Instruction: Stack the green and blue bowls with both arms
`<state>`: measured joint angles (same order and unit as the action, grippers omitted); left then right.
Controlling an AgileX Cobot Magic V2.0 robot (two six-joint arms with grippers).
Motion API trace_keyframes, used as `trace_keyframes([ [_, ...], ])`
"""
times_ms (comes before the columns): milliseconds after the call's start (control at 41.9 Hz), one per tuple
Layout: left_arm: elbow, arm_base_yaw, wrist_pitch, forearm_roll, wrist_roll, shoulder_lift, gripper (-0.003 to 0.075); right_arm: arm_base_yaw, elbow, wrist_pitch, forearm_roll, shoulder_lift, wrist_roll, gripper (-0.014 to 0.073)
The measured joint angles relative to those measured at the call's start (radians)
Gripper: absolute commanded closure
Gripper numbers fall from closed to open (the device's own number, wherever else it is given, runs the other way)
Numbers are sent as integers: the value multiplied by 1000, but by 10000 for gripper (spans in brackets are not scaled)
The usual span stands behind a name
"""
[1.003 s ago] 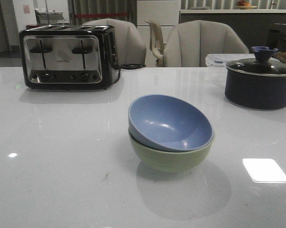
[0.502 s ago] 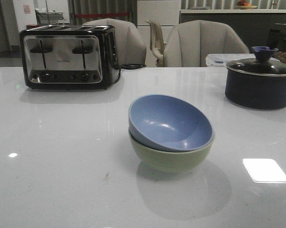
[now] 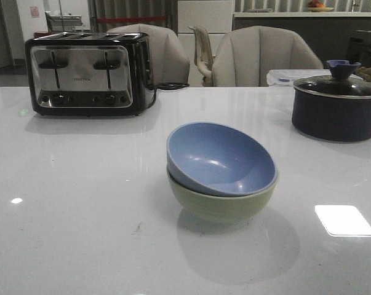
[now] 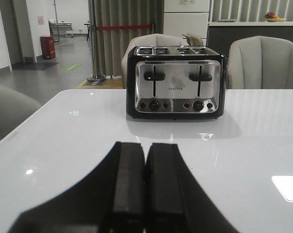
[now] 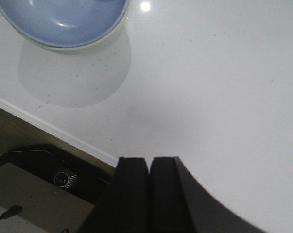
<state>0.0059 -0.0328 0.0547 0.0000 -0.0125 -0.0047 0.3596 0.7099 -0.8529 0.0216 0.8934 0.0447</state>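
On tabletop [image 3: 80, 184]: blue bowl [image 3: 221, 158] nested in green bowl [image 3: 222, 204]; rigid, smooth, likely slippery — grip rims. Both fingers [image 4: 145, 189] [image 5: 148, 189] pressed together, empty.

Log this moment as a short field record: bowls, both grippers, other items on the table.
blue bowl: nested inside the green bowl, sitting tilted
green bowl: underneath, resting on the white table
left gripper: shut, empty, facing the toaster
right gripper: shut, empty, near the table edge, clear of the bowls
toaster: far left of table
lidded pot: far right of table
stack status: looks done
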Motion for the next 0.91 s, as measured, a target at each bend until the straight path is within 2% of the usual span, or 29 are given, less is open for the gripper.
trace_keyframes([
  [263,0,0,-1,0,-2,0,619,0,-2,2,0,-5,0,560],
  [406,0,0,-2,0,-2,0,619,-25,-40,20,-7,-90,0,560],
  [693,0,0,-2,0,-2,0,619,-235,-300,244,-61,-502,0,560],
  [908,0,0,-2,0,-2,0,619,-314,-551,471,-62,-801,0,560],
])
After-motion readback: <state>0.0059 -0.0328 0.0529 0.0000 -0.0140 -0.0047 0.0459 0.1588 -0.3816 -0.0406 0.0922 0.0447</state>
